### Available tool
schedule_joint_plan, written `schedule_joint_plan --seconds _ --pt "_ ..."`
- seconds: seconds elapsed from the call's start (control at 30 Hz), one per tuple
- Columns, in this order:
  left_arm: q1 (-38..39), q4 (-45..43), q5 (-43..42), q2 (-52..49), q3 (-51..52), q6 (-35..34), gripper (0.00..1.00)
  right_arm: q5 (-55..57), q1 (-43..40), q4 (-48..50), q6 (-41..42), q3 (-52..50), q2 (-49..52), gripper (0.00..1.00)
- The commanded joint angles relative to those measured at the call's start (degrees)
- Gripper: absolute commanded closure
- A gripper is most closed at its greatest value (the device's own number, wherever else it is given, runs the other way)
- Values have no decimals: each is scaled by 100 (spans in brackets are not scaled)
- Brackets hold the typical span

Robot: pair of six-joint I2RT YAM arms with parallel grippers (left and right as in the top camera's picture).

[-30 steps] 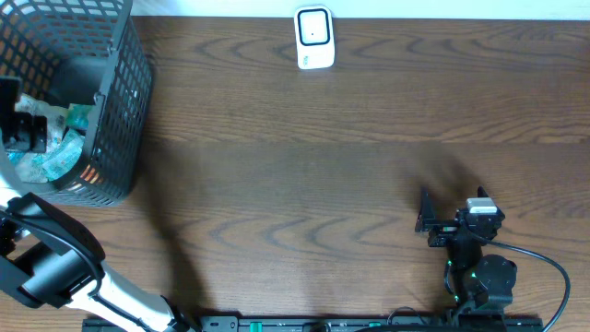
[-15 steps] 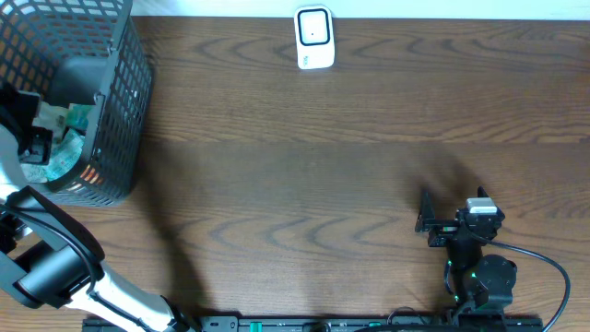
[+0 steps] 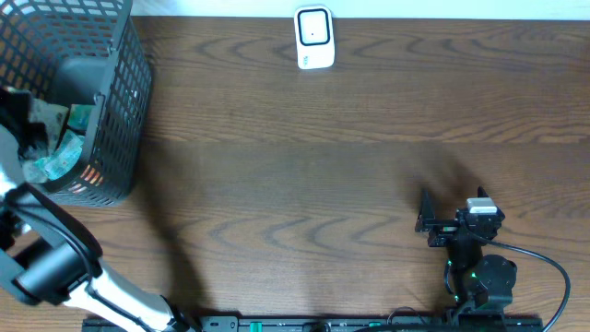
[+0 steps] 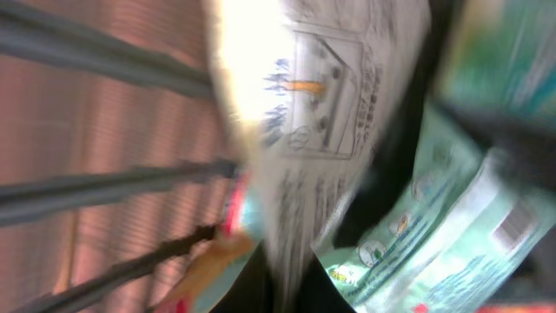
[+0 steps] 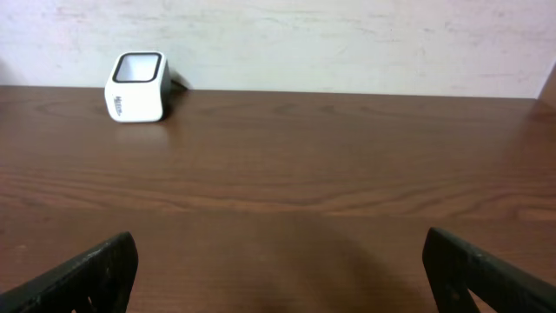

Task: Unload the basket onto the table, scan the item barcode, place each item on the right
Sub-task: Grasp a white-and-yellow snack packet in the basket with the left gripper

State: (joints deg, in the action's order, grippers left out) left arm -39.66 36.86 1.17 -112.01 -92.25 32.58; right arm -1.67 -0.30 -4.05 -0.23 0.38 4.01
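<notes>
I judge the job barely begun: my left hand [image 3: 30,136] is down inside the basket [image 3: 120,120] at the left end of the bench [image 3: 323,166], pinched narrow, though blur hides whether it truly grips the white printed packet [image 4: 321,96] right before it. Lifting an item out and showing it to the scanner [image 3: 313,39] at the back edge remains, and my right hand [image 3: 422,212] sits wide and empty. Glossy green-and-white packets [image 4: 434,235] lie crumpled beside the white one.
</notes>
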Motion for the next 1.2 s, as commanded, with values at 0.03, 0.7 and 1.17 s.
schedule_joint_plan --seconds 0.03,0.7,1.17 --pt "-24 -479 -931 1296 -133 -1486 93 4 -26 -22 59 -7 -24 1" --pt "-22 -643 -1714 2833 109 -1296 10 4 -26 -22 59 -7 -24 1" --pt "-17 -197 -505 605 258 870 5 4 -26 -22 59 -7 -24 1"
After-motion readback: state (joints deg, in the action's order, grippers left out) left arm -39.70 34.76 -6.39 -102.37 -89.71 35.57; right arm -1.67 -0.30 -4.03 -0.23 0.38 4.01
